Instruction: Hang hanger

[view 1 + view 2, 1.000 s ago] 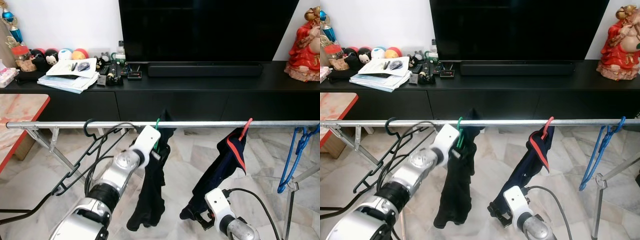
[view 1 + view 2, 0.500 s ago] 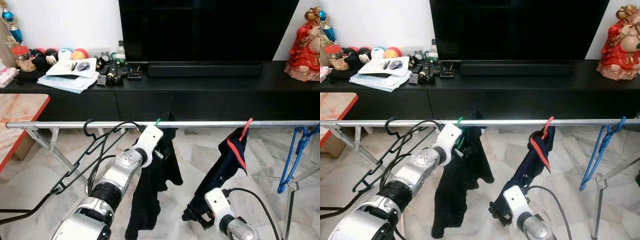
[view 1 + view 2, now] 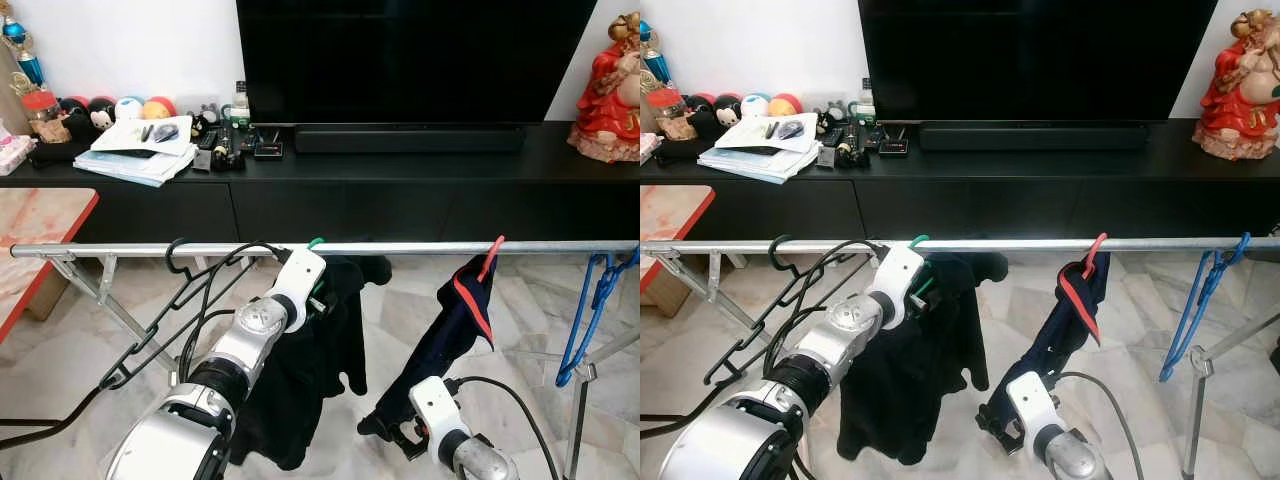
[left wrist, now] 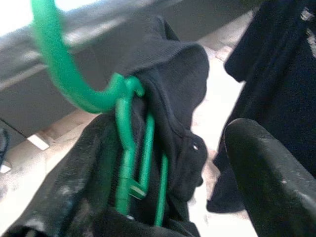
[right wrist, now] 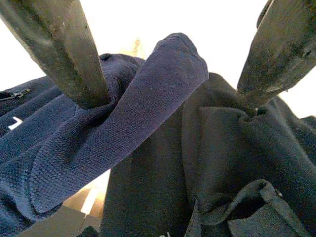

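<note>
A metal rail (image 3: 420, 247) runs across the scene in front of a black TV console (image 3: 400, 180); the left gripper (image 3: 318, 300) is raised to just beneath the rail, and its fingers stand open around the green hanger (image 4: 126, 148) together with the black garment (image 3: 320, 370) draped on it; in the left wrist view one black finger (image 4: 271, 182) stands beside the bunched cloth, and the green hook (image 3: 918, 241) curves up to the rail; from the head views the hook tip sits at the rail, though whether it rests fully over the rail cannot be told. The black garment hangs down from the hanger, its lower part spread toward the robot's left. An empty black hanger (image 3: 160, 320) hangs on the rail to the left of the gripper; a navy garment (image 3: 450, 340) on a red hanger (image 3: 490, 255) hangs to the right; blue hangers (image 3: 590, 310) hang further right. The right gripper (image 5: 173, 64) is low, at the bottom of the navy garment; its fingers (image 5: 64, 49) stand apart with a fold of navy cloth between them, not pinched.
</note>
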`<state>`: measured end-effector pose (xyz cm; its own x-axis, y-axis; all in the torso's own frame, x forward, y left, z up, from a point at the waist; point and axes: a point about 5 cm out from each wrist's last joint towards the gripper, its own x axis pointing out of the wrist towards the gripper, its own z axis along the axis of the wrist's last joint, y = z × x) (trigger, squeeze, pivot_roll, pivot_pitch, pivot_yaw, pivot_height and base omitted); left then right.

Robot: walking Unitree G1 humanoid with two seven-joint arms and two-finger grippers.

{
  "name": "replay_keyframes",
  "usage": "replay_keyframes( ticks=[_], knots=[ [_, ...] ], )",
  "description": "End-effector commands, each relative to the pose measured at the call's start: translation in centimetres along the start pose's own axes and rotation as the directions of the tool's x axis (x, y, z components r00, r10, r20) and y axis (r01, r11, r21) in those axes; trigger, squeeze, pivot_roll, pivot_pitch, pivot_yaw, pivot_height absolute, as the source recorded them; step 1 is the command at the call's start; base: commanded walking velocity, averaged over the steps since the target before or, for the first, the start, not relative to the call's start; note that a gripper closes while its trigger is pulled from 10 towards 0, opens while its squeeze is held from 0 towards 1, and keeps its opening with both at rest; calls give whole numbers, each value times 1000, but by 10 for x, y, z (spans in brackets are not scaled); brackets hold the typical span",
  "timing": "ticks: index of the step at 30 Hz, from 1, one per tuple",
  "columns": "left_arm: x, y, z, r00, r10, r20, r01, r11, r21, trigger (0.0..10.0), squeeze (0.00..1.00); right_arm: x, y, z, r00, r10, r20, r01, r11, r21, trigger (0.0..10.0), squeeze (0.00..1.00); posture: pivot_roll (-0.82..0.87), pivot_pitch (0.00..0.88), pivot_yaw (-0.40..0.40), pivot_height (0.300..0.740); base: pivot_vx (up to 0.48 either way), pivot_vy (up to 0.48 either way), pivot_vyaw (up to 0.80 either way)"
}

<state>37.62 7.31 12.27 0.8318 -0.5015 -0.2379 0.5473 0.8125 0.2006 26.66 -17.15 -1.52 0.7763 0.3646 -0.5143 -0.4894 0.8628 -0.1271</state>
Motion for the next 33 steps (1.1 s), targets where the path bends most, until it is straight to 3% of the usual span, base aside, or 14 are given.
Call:
replay_keyframes(
  ticks=[1,15,33],
  knots=[
    [1,-4,-2,998,-53,-14,53,998,32,0,0,0,3,-4,1000,7,-20,-7,1000,5,10000,0,63,61,-1,740,0,0,0],
    [-3,-4,-10,995,-98,-24,99,994,52,0,0,0,2,-5,1000,9,-25,-9,1000,4,10000,0,66,63,-3,740,0,0,0],
    [-4,-4,-21,993,-67,-100,77,992,97,0,0,0,2,-4,1000,10,-26,-10,1000,0,10000,0,61,59,-6,740,0,0,0]
  ],
)
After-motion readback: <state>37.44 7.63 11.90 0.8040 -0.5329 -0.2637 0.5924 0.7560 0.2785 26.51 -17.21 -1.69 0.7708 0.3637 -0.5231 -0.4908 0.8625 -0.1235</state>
